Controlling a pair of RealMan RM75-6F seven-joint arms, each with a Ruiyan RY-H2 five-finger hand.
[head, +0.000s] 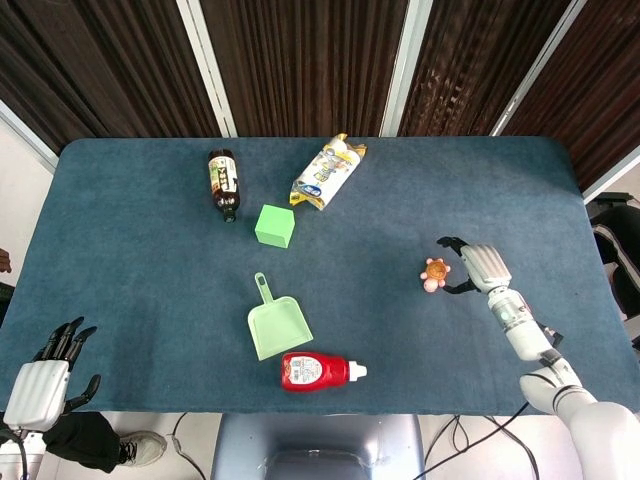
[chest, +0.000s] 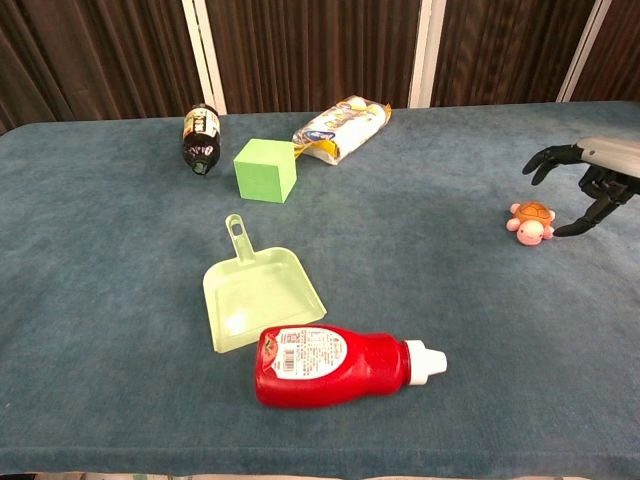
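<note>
A small toy turtle (head: 435, 273) (chest: 530, 220) with a brown shell and pink limbs lies on the blue table (head: 150, 280). My right hand (head: 470, 268) (chest: 590, 180) hovers just right of it, fingers spread, holding nothing and not touching the toy. My left hand (head: 45, 375) hangs off the table's near left corner, fingers apart and empty; the chest view does not show it.
A green dustpan (head: 275, 322) (chest: 255, 292) and a red bottle (head: 320, 371) (chest: 340, 364) lie near the front middle. Further back are a green cube (head: 275, 225) (chest: 265, 170), a dark bottle (head: 223, 182) (chest: 201, 137) and a snack bag (head: 327, 173) (chest: 340, 125).
</note>
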